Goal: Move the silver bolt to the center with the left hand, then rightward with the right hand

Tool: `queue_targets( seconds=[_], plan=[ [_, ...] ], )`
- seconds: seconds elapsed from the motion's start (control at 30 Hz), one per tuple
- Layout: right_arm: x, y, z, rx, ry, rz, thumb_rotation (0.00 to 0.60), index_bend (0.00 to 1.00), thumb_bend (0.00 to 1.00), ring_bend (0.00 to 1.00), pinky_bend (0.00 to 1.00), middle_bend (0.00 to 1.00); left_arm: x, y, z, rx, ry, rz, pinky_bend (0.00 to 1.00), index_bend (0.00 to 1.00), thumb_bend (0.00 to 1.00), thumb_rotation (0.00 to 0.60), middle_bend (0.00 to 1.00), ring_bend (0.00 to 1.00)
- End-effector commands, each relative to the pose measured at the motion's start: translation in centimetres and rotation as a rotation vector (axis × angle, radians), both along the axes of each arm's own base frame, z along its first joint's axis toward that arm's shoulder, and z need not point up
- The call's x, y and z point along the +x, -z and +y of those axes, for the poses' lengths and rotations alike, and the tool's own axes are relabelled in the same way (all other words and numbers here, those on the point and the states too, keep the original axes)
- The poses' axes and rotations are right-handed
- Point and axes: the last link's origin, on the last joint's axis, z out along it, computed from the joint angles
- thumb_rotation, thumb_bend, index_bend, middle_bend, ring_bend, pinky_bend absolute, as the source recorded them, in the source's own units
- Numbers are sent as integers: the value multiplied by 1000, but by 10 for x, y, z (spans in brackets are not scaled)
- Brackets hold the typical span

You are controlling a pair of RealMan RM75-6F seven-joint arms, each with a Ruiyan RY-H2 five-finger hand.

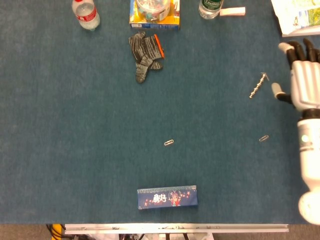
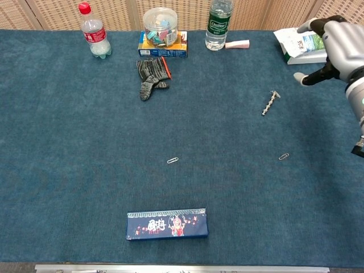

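The middle of the blue worktop (image 2: 85,142) is broad open carpet, broken only by one paperclip (image 2: 173,160). The far edge is lined with obstacles: a red-capped bottle (image 2: 94,31), a jar on a box (image 2: 161,34), a green-labelled bottle (image 2: 218,23), a glove (image 2: 151,75) just in front. A flat blue box (image 2: 166,223) lies near the front edge. At right, a second paperclip (image 2: 284,156) lies near the silver bolt (image 2: 270,103).
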Motion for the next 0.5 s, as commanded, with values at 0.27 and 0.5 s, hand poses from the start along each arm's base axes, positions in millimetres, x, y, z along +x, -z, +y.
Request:
queue_targets(
  seconds=[0.27,0.5],
  plan=[
    [-39,-67,58,-152,-109,34,600,302,221,40,144,235,30,-8,5,19,89,-2,7,190,205,600,0,0],
    [-75,-92,98,-199,-109,12,600,342,223,44,144,249,50,-8,8,31,136,-27,73,189,205,600,0,0]
  ],
)
